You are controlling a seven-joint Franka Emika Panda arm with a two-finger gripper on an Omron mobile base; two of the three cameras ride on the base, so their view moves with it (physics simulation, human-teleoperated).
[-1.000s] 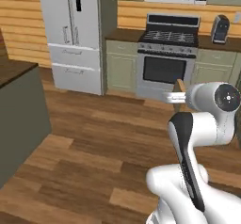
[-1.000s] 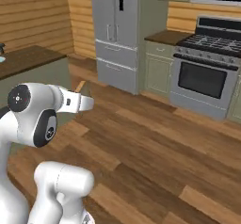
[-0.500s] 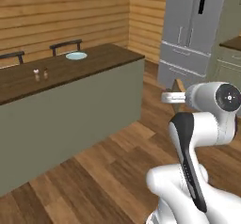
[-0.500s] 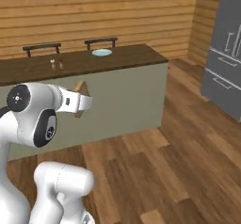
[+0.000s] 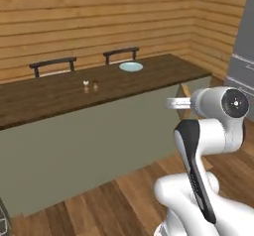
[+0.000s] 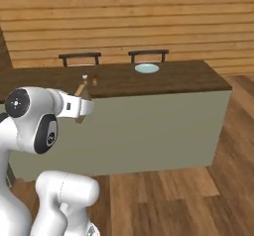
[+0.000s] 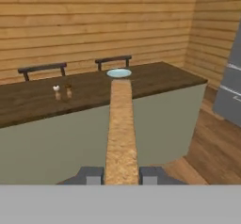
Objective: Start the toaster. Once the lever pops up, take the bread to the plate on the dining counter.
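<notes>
Clamped edge-on between the gripper's [image 7: 121, 175] fingers, the bread [image 7: 121, 129] runs its long axis straight toward twelve o'clock in the hand view, where the plate [image 7: 119, 73] waits well off, on the dining counter's [image 7: 155, 79] far edge.

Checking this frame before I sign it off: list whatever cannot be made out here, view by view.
- Bread: hand view shows it edge-on between the fingertips; its faces and toasting can't be judged.
- Gripper: left base view, the arm's white links cover the jaws.
- Two small shakers on the dining counter: too small to identify.
- Plate: too far away to see fine detail on its surface.
- Chairs: counter hides everything below the backs.
</notes>
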